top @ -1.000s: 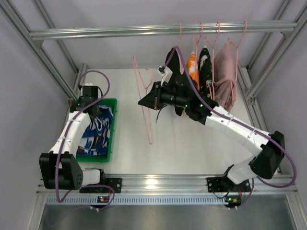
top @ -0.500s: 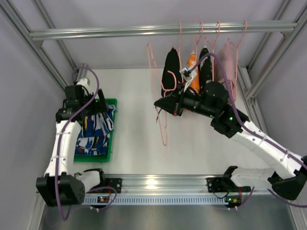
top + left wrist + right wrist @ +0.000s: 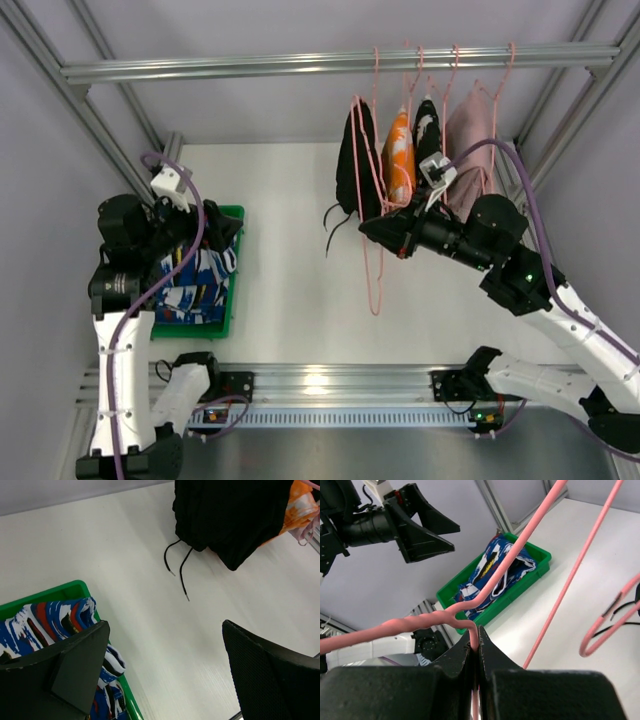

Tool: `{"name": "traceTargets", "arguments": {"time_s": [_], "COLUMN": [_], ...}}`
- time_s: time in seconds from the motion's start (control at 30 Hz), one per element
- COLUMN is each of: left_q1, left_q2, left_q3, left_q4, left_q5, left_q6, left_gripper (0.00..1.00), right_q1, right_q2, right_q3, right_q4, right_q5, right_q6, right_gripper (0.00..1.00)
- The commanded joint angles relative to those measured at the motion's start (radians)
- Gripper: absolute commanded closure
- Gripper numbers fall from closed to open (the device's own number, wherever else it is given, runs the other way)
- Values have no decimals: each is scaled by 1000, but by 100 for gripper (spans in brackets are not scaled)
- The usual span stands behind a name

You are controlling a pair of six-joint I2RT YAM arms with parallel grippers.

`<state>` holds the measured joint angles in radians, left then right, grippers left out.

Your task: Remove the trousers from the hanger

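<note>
White worktop (image 3: 290,300); blue trousers (image 3: 200,285) now in green bin (image 3: 238,290); my left fingers (image 3: 75,655) have lifted off, spread, empty; right fingers (image 3: 495,660) clenched on bare pink hanger (image 3: 520,542), swung back toward rail (image 3: 250,67); black trousers (image 3: 355,165) still hung, next job I'd say.

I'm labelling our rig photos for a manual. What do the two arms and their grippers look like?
The left arm and right arm have white link shells with black joints, each with a purple cable running alongside. The left gripper and right gripper have black, wedge-shaped fingers.
</note>
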<state>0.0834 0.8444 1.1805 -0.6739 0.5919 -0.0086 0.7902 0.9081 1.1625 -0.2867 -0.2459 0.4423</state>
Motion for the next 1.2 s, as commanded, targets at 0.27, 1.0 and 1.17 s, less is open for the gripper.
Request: {"name": "traceTargets", "arguments": {"time_s": [0.27, 1.0, 1.17], "left_q1": [-5, -499, -583], "left_q2": [62, 324, 380], "left_q3": [145, 476, 507], "left_q4": [73, 7, 11], "left_q5": [160, -44, -124], "left_q6": [64, -1, -21], "left_gripper": [2, 10, 16], "right_q1": [-32, 34, 35], "right_q2": [185, 702, 707], "right_q3": [87, 709, 712], "right_q4": [53, -74, -65], "right_q5": [-15, 195, 192], "right_q6": [274, 363, 363], "right_gripper": [100, 100, 100]}}
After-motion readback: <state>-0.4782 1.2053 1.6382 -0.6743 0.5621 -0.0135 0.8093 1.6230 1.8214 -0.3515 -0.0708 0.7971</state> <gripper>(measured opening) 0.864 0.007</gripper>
